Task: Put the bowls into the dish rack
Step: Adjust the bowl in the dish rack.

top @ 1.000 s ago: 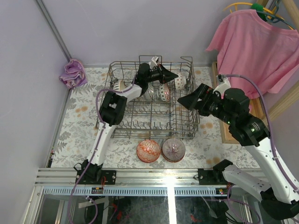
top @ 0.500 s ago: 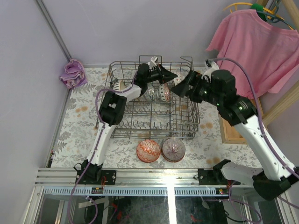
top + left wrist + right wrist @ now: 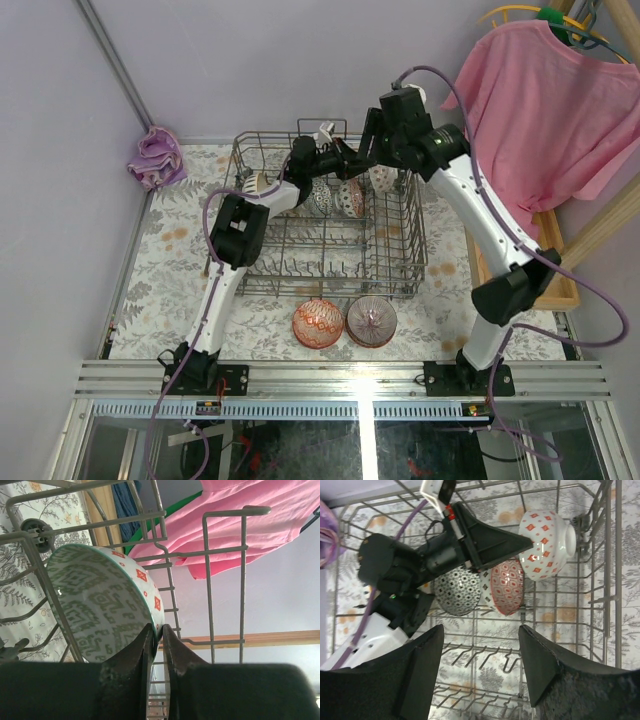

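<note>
The left wrist view alone gives us the inside of the diamond bowl [image 3: 95,605]: a green pattern inside and red diamonds outside. Its rim is caught in the left gripper [image 3: 157,627], jaws pinching it, nearly together.

The right wrist view gives what that one hides. That bowl stands on edge in the far right part of the dish rack [image 3: 555,630]. A red-pink bowl [image 3: 507,586] and a black-patterned bowl [image 3: 457,596] stand on edge just beside it, under the left gripper. The right gripper [image 3: 481,630] hangs above the rack, jaws spread wide, nothing between them, apart from all 3 bowls.

Only the top view gives us 2 more bowls on the worktop [image 3: 170,260], just in front of the rack. They are a red bowl [image 3: 318,322] and a purple bowl [image 3: 371,320], side by side. It also gives a purple cloth by the left wall [image 3: 257,183].
</note>
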Controlling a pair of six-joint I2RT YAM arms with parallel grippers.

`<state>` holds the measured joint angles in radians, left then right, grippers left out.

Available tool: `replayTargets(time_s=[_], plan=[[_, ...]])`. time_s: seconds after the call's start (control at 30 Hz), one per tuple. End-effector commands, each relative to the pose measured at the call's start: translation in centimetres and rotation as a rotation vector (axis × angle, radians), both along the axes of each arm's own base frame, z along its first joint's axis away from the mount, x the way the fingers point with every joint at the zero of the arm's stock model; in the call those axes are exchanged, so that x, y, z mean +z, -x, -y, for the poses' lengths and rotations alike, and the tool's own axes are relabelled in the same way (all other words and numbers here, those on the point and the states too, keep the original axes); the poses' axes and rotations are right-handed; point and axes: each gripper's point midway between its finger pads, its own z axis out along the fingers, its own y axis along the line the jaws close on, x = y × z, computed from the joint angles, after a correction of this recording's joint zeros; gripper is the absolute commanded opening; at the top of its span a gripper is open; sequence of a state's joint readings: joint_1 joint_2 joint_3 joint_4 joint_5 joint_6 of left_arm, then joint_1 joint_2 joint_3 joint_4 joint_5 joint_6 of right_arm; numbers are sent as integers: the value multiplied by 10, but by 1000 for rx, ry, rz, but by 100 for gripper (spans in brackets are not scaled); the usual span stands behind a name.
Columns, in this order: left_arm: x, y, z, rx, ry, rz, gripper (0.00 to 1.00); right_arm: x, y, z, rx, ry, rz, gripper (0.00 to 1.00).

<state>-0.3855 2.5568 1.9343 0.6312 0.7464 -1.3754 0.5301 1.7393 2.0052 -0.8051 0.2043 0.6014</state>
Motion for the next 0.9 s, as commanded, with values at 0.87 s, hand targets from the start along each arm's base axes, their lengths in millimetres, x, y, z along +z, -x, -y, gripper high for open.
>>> replayTargets(time_s=[0.87], plan=[[-148, 7, -24, 70, -272, -395, 34, -8, -3, 15, -17, 142, -40, 69]])
